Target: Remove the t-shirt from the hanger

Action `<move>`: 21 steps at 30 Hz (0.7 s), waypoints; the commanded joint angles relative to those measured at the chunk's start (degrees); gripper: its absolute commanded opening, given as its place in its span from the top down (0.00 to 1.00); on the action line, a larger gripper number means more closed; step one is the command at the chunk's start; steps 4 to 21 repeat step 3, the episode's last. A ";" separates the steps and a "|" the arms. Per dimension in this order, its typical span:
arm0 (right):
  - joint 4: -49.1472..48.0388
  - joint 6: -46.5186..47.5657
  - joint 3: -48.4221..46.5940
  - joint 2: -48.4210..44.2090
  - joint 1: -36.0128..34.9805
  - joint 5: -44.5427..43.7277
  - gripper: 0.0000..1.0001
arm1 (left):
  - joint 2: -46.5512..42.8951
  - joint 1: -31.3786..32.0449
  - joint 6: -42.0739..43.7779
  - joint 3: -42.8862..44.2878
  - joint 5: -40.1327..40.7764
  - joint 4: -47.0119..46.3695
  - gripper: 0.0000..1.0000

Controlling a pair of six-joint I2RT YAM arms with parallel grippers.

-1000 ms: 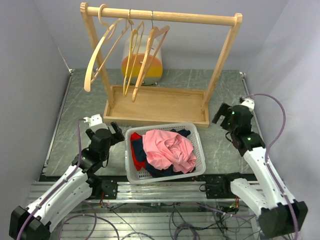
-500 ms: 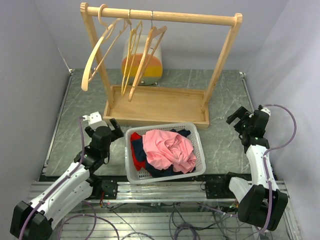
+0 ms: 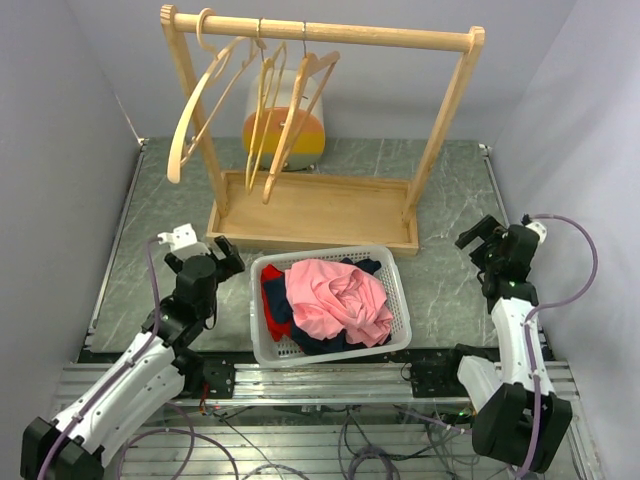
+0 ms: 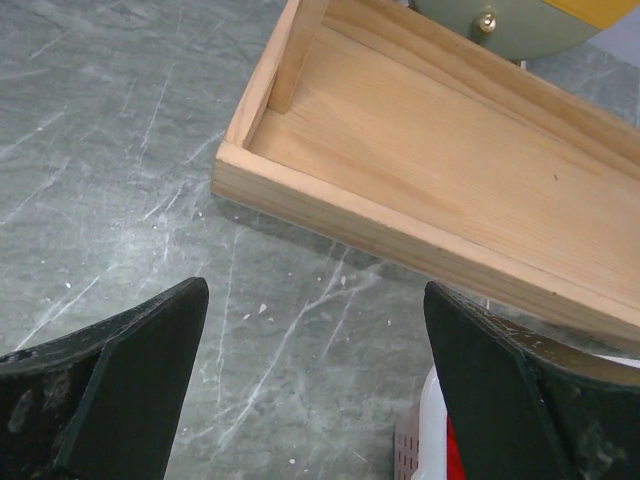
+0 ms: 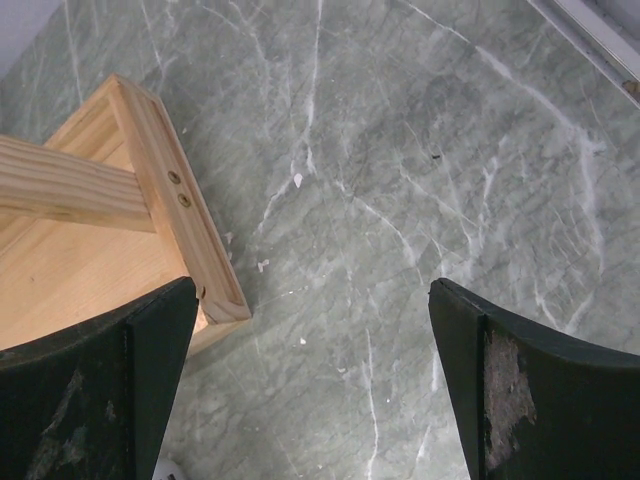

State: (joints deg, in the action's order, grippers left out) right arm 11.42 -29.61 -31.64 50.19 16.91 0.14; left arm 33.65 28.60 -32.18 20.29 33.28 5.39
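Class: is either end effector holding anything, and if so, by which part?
Nothing is held: the left end effector and the right end effector are both open and empty.

A: Worktop [image 3: 450, 180]: grey-green stone look, white veins, smooth with a dull sheen. Rack [image 3: 310, 212] and hangers [image 3: 296, 125]: pale bare wood, matt, grain showing.
B: Basket [image 3: 398, 292]: white plastic, perforated walls. T-shirt [image 3: 335, 295]: pink soft cloth, matt, crumpled.
A: Left gripper [image 4: 315, 290] and right gripper [image 5: 312, 285]: fingers black, matt, scuffed grey on the inner faces. Rail [image 3: 330, 378] at the near edge: bare metal.
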 commanded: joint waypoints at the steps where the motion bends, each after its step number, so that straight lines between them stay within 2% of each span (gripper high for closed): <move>1: -1.04 0.41 0.52 -1.22 0.32 -1.42 0.00 | 0.58 -0.61 -0.25 0.53 1.35 -1.16 0.00; 21: -1.05 0.47 0.44 -0.75 0.32 -0.88 0.00 | 0.47 -0.59 -0.16 0.49 1.27 -1.25 0.00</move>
